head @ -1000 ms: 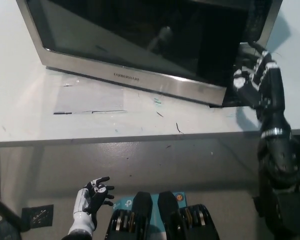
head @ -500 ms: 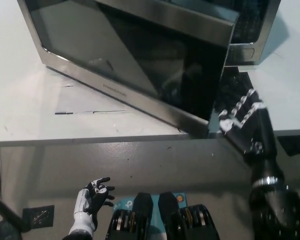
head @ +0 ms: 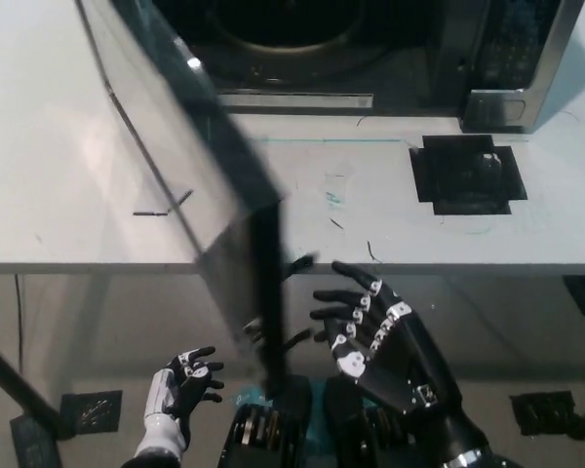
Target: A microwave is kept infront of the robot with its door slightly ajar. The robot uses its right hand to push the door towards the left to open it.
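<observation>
Since half a second ago the door has swung much further out to the left, and my right hand has come down and across from the door's right edge to the space in front of the worktop; the view itself has also shifted, so part of that change is the camera. I now see the door standing wide open, its free edge hanging out past the worktop's front edge, blurred and dark along that edge. My right hand sits just to the right of that free edge, back of the hand up toward the camera, fingers spread apart and holding nothing; I cannot tell whether any fingertip touches the door. The microwave stays at the far side of the worktop, its cavity exposed with the round turntable visible inside and the control panel at the right. A black square patch lies on the worktop in front of the panel. My white left hand rests low at the lower left, below the worktop, fingers loosely apart and empty
</observation>
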